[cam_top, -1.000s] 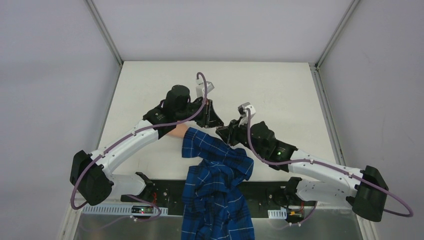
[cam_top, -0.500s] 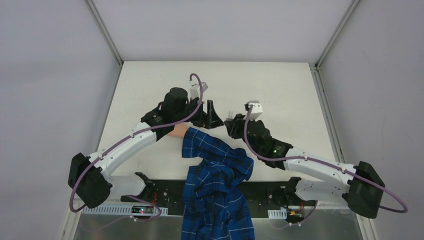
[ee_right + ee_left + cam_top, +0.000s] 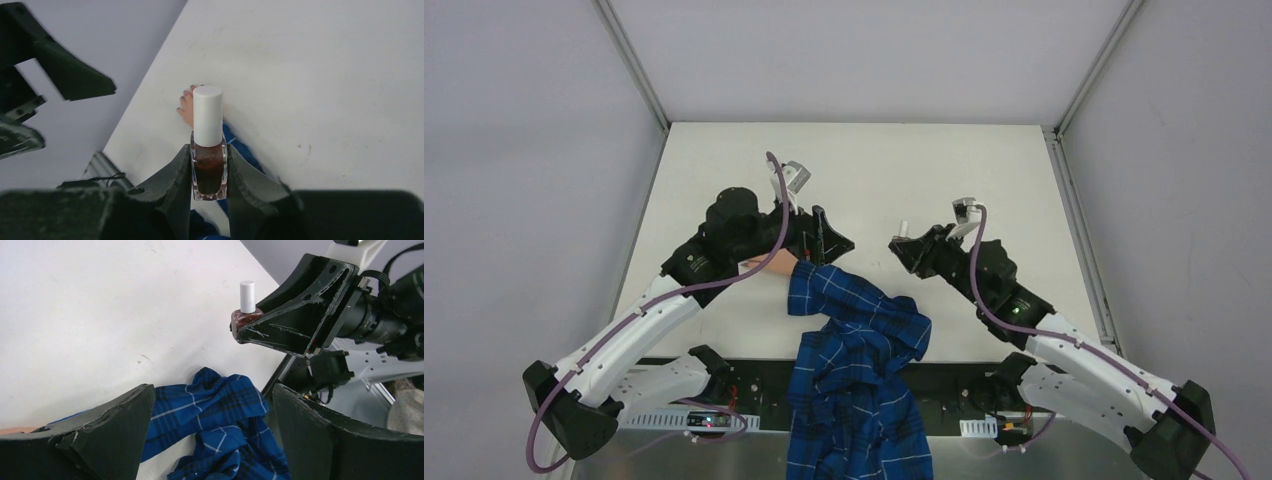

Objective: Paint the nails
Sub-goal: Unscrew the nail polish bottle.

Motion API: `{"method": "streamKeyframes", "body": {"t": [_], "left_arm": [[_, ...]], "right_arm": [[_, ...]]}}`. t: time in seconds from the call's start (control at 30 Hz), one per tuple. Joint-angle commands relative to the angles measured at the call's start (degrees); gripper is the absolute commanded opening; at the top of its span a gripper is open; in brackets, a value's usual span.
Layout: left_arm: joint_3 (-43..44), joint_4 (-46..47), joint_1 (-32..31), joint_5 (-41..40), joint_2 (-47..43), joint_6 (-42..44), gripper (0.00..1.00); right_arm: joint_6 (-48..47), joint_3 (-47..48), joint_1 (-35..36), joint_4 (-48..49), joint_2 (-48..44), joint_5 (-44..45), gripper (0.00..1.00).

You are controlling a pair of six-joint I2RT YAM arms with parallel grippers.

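Observation:
My right gripper (image 3: 209,172) is shut on the glass body of a small polish bottle (image 3: 208,160) of dark red polish. The bottle stands upright with its white cap (image 3: 208,115) on. From above, that gripper (image 3: 906,243) hovers right of the table's middle. A pale hand (image 3: 770,263) lies on the table in a blue plaid sleeve (image 3: 854,305). Its fingertips and tiny dark nails (image 3: 186,93) peep out left of the cap. My left gripper (image 3: 830,240) hangs open above the cuff, nothing between its fingers (image 3: 100,435). It faces the bottle (image 3: 246,315).
The plaid shirt (image 3: 225,410) lies heaped and trails over the near table edge onto the black base plate (image 3: 754,385). Metal frame posts (image 3: 632,65) rise at the table's far corners. Grey walls close in both sides.
My left gripper has opened and drawn back to the left, away from the bottle. The right gripper has carried the bottle to the right, widening the gap between the two.

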Motion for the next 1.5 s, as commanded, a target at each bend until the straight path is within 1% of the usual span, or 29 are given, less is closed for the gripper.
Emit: {"method": "streamKeyframes", "body": {"t": [0.0, 0.07, 0.2, 0.3, 0.4, 0.43, 0.67, 0.8, 0.9, 0.93, 1.0, 1.17, 1.33, 1.47], "left_arm": [[0.1, 4.8, -0.2, 8.3, -0.4, 1.0, 0.90], [-0.2, 7.2, -0.2, 13.5, -0.3, -0.1, 0.90], [-1.0, 10.4, -0.4, 17.1, -0.7, -1.0, 0.90], [-1.2, 12.0, -0.7, 20.0, -0.7, -1.8, 0.89], [-1.4, 13.9, -1.1, 22.3, -0.3, -3.2, 0.88], [-1.5, 14.3, -1.3, 22.8, -0.1, -3.6, 0.87], [-1.1, 15.3, -2.7, 25.4, 3.1, -5.8, 0.71], [-1.0, 15.4, -2.9, 25.4, 4.0, -6.7, 0.67], [-0.9, 15.8, -3.0, 26.2, 4.3, -7.0, 0.62], [-1.0, 15.8, -3.0, 26.4, 4.3, -7.0, 0.59], [-1.1, 16.1, -3.0, 26.6, 4.2, -7.1, 0.51], [-1.1, 16.5, -3.0, 26.9, 4.3, -7.5, 0.36], [-0.7, 16.7, -3.0, 28.3, 5.0, -8.0, 0.27], [-0.6, 16.9, -3.1, 28.9, 5.3, -8.1, 0.12]], "right_arm": [[3.1, -0.7, -3.6, 4.7, -4.9, -23.6, 0.00], [3.9, -0.7, -4.1, 6.6, -5.2, -29.4, 0.00], [6.7, 0.5, -4.1, 11.3, -2.2, -39.6, 0.00], [7.9, 2.0, -4.1, 14.5, 1.3, -44.5, 0.00], [8.0, 4.0, -3.9, 15.5, 4.2, -47.0, 0.00], [8.0, 4.3, -3.8, 15.9, 4.8, -47.1, 0.00], [6.5, 5.2, -1.4, 17.0, 6.2, -45.4, 0.00], [5.6, 5.9, -0.6, 16.6, 6.5, -45.2, 0.00], [5.4, 6.0, -0.4, 16.4, 6.4, -45.2, 0.00], [5.3, 6.0, -0.3, 16.4, 6.4, -45.1, 0.00], [5.3, 5.9, -0.3, 16.4, 6.3, -44.9, 0.00], [5.1, 5.4, -0.2, 16.3, 5.7, -44.3, 0.00], [4.9, 5.5, -0.2, 16.0, 5.6, -44.1, 0.00], [4.3, 5.6, -0.3, 15.5, 6.1, -43.5, 0.00]]}}
